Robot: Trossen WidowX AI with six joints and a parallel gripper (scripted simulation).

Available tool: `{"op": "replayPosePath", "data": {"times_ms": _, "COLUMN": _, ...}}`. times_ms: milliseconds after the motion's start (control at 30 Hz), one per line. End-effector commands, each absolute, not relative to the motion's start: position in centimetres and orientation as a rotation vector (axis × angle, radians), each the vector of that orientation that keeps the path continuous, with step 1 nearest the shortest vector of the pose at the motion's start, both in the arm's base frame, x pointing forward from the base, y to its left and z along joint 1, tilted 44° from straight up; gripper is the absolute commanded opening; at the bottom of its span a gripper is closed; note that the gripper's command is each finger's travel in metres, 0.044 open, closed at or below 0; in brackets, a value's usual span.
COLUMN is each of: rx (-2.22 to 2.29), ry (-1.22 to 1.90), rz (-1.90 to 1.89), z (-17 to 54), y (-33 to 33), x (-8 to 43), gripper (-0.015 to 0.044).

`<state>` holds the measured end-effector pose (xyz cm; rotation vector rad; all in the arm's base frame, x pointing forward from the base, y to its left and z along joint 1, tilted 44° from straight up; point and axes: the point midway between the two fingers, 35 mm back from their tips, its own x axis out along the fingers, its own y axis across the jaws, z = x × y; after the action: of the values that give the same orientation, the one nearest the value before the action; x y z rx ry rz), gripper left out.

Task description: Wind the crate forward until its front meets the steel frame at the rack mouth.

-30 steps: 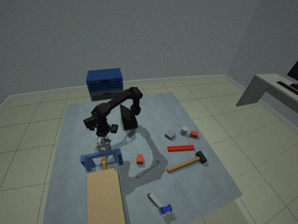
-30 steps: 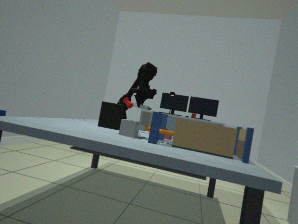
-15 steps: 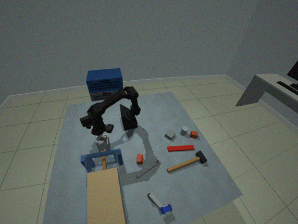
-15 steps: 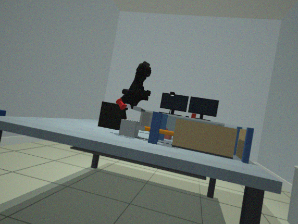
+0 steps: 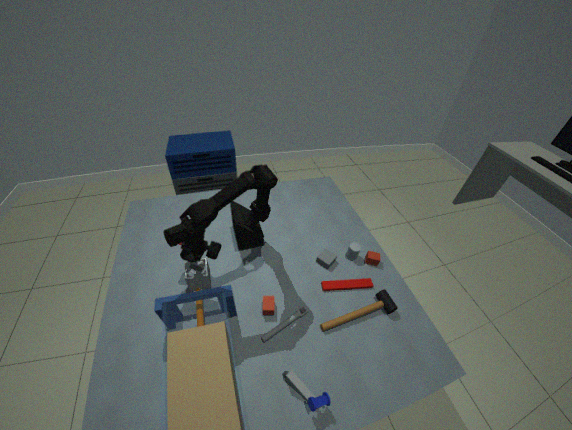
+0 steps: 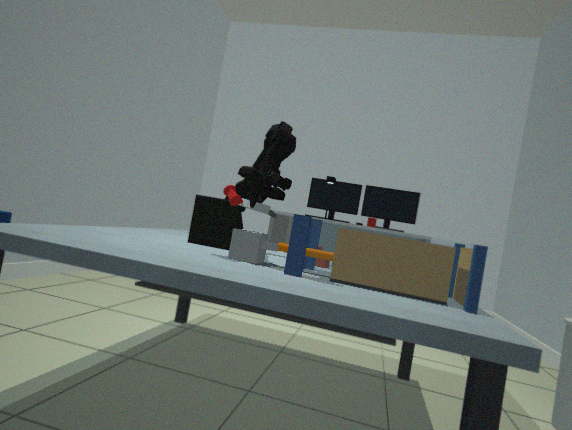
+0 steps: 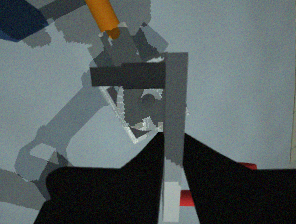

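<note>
My gripper (image 5: 194, 259) (image 6: 253, 204) (image 7: 170, 137) is shut on the winch handle (image 6: 262, 207) (image 7: 176, 100), a flat grey bar with a red knob (image 6: 233, 195) and a dark key arm (image 7: 127, 75). The handle is tilted above the winch (image 5: 196, 272) (image 6: 247, 246) (image 7: 148, 107), a grey block with a round hole on top; the key is not in the hole. The tan crate (image 5: 200, 375) (image 6: 392, 265) sits flat in the cubby, its front apart from the blue frame (image 5: 195, 296) (image 6: 297, 245). An orange strap (image 5: 200, 314) (image 6: 319, 254) (image 7: 102, 15) joins crate and winch.
Right of the cubby lie an orange block (image 5: 268, 305), a grey wrench-like tool (image 5: 284, 325), a blue-knobbed grey bar (image 5: 297, 386) and a mallet (image 5: 352, 316). Farther back are a red bar (image 5: 347, 284), a grey block (image 5: 326, 258), a grey cylinder (image 5: 353, 250) and another orange block (image 5: 372, 258).
</note>
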<state>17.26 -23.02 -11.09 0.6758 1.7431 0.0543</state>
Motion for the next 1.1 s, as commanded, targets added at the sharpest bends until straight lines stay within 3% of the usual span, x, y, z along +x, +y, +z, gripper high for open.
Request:
{"op": "replayPosePath", "data": {"times_ms": 0, "rx": 0.614, "ry": 1.757, "rz": -0.004, "z": -10.79, "y": -23.36, "x": 17.35, "gripper": 0.0000}}
{"op": "replayPosePath", "data": {"times_ms": 1067, "rx": 0.131, "ry": 1.876, "rz": -0.371, "z": -10.84, "y": -23.21, "x": 17.43, "gripper": 0.0000}}
